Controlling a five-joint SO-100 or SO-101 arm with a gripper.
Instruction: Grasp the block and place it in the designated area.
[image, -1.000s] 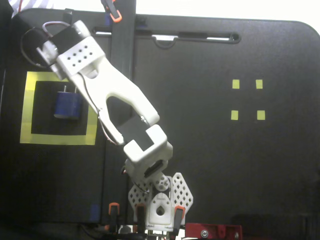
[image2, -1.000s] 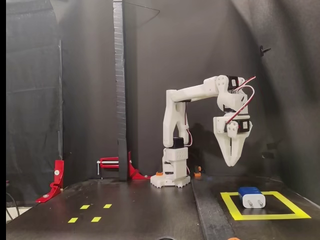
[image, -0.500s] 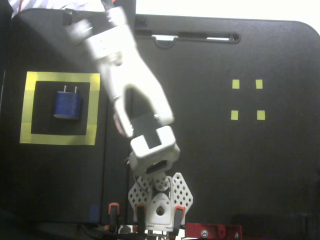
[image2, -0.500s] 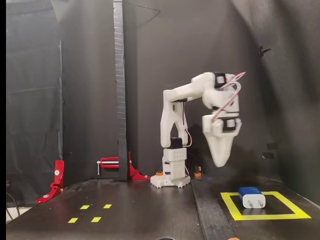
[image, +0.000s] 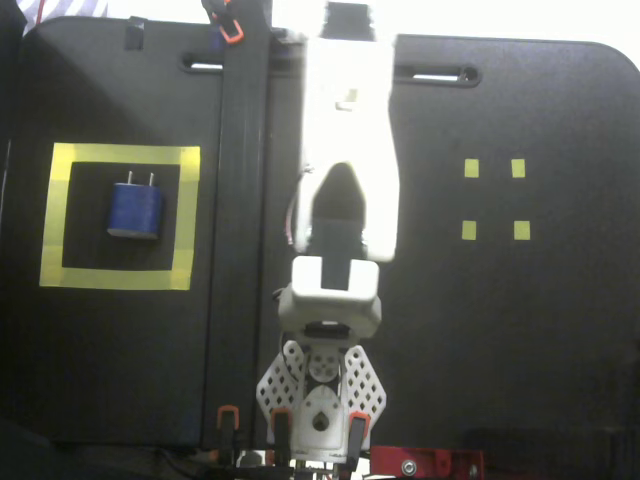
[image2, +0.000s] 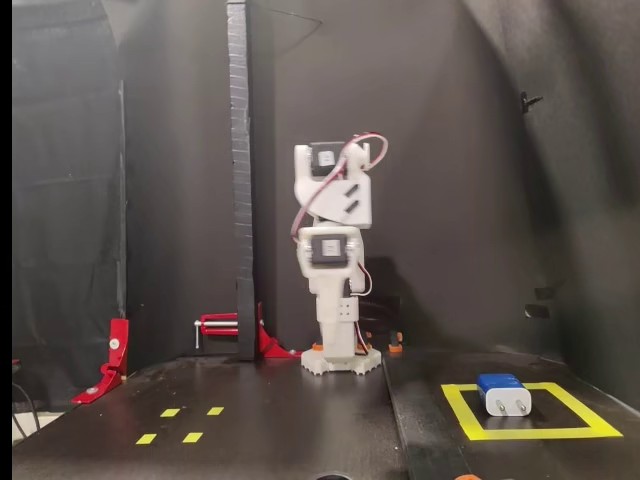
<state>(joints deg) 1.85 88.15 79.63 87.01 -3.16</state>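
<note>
Right now the block (image: 136, 209) lies flat inside the designated area (image: 186, 215), on the black interior that the wide yellow tape encloses, touching none of the tape as far as I can see. In the fixed view from above, its two pale prongs point toward the far strip of tape, and it sits nearer the right strip than the left one. In the fixed view from the front, the block (image2: 503, 394) shows a blue top and a white near face, and it rests in the middle of the designated area (image2: 462, 410), with the arm's base well off to its left. The arm (image: 345, 150) reaches out forward from its own base (image: 320, 395), well apart from the block and clear of the yellow square. From above, the white arm runs straight toward the far edge of the table (image: 560, 330), to the right of the yellow square. From the front, the arm (image2: 335, 235) reaches toward the camera, with red and white wires looping at its top. The gripper's fingers are closed; nothing shows in its grasp. Four small yellow marks (image: 494, 198) sit on the table on the far side of the arm from the yellow square.
</note>
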